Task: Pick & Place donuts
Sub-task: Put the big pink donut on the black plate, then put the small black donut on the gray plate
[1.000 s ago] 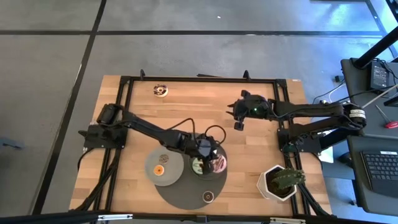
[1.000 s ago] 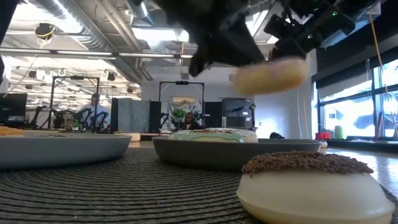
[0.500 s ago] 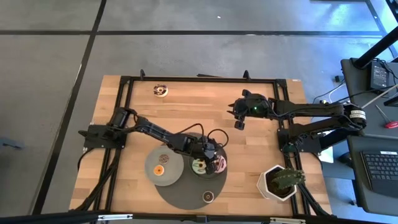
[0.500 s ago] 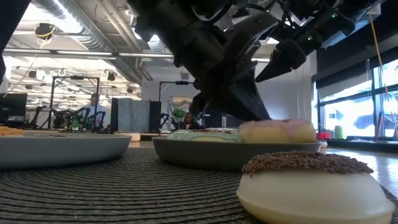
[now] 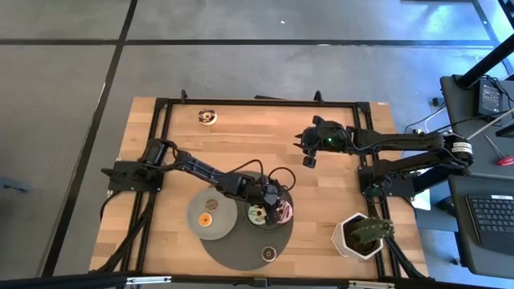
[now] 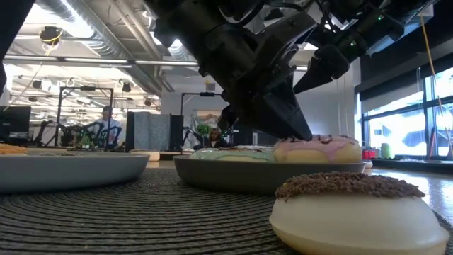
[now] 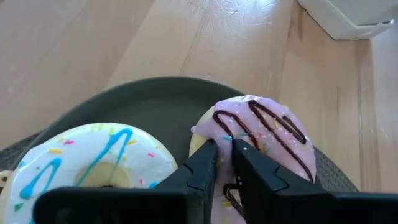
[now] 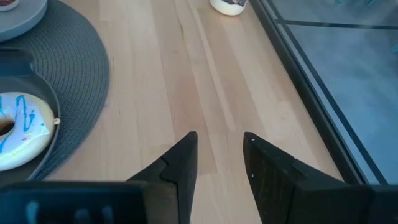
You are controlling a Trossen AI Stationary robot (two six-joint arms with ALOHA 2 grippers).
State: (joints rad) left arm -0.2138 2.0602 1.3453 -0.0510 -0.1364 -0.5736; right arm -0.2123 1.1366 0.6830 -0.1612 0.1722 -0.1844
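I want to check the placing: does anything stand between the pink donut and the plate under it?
Nothing visible does. The pink donut already sits in the dark plate beside the white donut, with the left gripper jaws pinching it.

Grey floor [image 5: 64,96]; ceiling ducts [image 6: 78,21]; bright windows [image 6: 396,131] at right.

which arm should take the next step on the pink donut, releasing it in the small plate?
Left. Its tool is already shut on the pink-iced toy donut with chocolate drizzle, which rests in the small dark grey plate beside the white-iced donut. The right tool hangs open over bare wood, well away.
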